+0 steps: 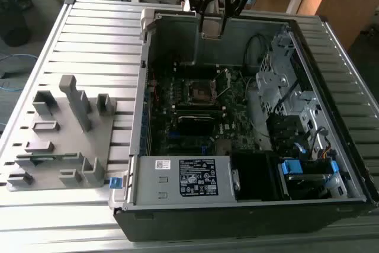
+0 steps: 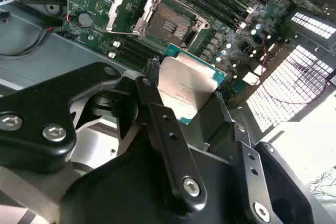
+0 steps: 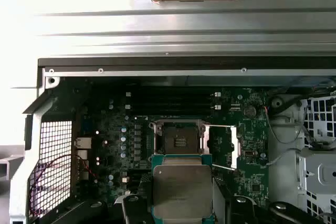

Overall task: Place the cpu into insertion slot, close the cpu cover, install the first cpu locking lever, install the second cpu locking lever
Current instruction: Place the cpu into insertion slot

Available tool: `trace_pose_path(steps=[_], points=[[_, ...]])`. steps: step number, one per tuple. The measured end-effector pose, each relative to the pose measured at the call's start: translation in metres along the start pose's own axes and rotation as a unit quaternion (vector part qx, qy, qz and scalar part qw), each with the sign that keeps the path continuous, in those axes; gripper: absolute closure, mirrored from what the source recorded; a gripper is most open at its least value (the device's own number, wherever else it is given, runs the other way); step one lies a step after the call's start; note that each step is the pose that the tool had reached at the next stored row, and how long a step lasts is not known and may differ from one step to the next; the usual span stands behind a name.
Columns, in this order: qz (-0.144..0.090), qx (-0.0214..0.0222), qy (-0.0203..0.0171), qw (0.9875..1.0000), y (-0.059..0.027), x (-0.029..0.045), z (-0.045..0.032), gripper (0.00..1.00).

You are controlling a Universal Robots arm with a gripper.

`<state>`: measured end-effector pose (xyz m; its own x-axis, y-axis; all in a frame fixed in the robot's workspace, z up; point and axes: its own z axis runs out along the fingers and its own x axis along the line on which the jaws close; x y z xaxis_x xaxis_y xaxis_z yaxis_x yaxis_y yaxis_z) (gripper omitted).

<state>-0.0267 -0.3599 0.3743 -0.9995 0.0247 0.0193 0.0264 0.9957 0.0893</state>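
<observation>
While the grey fixture tray sits unused at the exterior view's left, the open computer case is where the work is. The gripper hangs over its far wall, fingers clamped on the cpu, which is held flat. I'd say everything turns on the insertion slot, bare and just ahead of the chip, not touching it, with the cpu cover tipped open beside it.

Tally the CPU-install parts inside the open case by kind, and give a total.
cpu, held in the gripper: 1
cpu cover, open: 1
cpu socket, empty: 1
Total: 3
</observation>
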Motion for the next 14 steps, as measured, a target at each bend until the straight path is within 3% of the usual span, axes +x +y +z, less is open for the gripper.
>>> trace_pose_path(steps=[14], points=[[0.0, 0.0, 0.0, 1.0, -0.0001, 0.0, 0.0015, 0.46]])
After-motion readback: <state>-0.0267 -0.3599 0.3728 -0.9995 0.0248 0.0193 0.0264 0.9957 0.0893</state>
